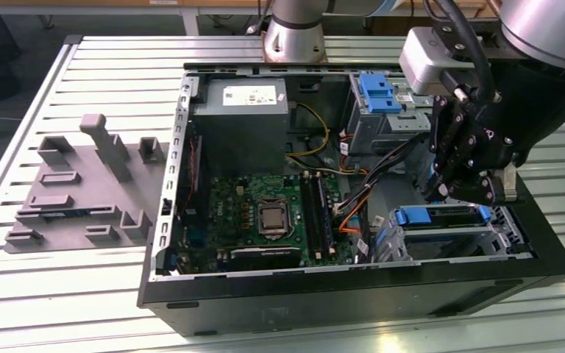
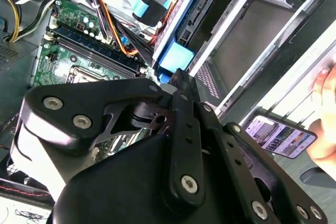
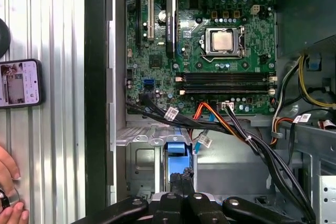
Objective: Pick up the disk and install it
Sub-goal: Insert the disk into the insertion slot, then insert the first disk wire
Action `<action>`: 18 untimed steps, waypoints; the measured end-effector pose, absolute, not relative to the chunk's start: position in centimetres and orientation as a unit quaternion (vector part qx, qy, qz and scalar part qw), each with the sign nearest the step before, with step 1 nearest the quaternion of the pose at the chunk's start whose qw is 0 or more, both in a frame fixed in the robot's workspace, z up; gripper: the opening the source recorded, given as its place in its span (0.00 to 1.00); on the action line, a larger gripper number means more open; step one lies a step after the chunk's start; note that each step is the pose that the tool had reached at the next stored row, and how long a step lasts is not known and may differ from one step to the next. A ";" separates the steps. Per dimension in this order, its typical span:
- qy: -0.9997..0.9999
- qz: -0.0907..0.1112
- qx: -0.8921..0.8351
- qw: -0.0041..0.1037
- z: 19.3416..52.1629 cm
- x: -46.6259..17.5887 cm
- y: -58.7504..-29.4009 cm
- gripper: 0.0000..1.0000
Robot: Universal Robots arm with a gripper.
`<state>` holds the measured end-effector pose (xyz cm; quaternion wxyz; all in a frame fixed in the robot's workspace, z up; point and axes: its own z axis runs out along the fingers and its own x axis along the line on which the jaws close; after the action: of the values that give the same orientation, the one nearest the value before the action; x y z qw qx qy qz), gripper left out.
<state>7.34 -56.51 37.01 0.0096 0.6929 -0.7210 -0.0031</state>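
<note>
The disk shows mostly as its blue plastic bracket [image 1: 430,215], sitting in the metal drive cage at the near right corner of the open computer case [image 1: 361,294]. My gripper [image 1: 481,193] hangs just above that cage. In the first wrist view the dark fingers [image 3: 181,179] are together, tips right at the blue bracket [image 3: 176,153]. In the second wrist view a fingertip [image 2: 176,77] reaches the bracket's blue tab [image 2: 176,56]. The drive's silver face is hidden inside the cage.
Black, orange and red cables [image 1: 361,198] run past the cage over the green motherboard [image 1: 263,213]. Another blue bracket [image 1: 376,92] sits in the far bay. A grey moulded fixture block [image 1: 82,187] lies left of the case. A person's hand [image 3: 8,182] and a phone [image 3: 20,82] rest on the slatted table.
</note>
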 end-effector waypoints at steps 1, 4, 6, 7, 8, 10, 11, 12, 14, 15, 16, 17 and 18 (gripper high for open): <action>-0.721 -0.003 0.693 0.010 37.0 7.3 -56.5 0.11; -0.721 -0.003 0.693 0.009 36.8 7.3 -56.5 0.11; -0.721 -0.003 0.693 0.009 36.5 7.3 -56.5 0.11; -0.721 -0.003 0.693 0.009 36.3 7.3 -56.5 0.11; -0.721 -0.003 0.693 0.009 36.1 7.3 -56.5 0.11; -0.721 -0.003 0.693 0.009 36.1 7.3 -56.5 0.11; -0.721 -0.003 0.693 0.009 36.1 7.3 -56.5 0.11; -0.721 -0.003 0.693 0.009 36.0 7.3 -56.5 0.11; -0.721 -0.003 0.693 0.009 36.1 7.3 -56.5 0.11; -0.721 -0.003 0.693 0.009 36.1 7.3 -56.5 0.11; -0.721 -0.003 0.693 0.009 36.0 7.3 -56.5 0.11; -0.721 -0.003 0.693 0.009 36.1 7.3 -56.5 0.11; -0.721 -0.003 0.693 0.009 36.1 7.3 -56.5 0.11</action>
<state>7.34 -56.51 36.05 0.0093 0.6929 -0.7210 -0.0025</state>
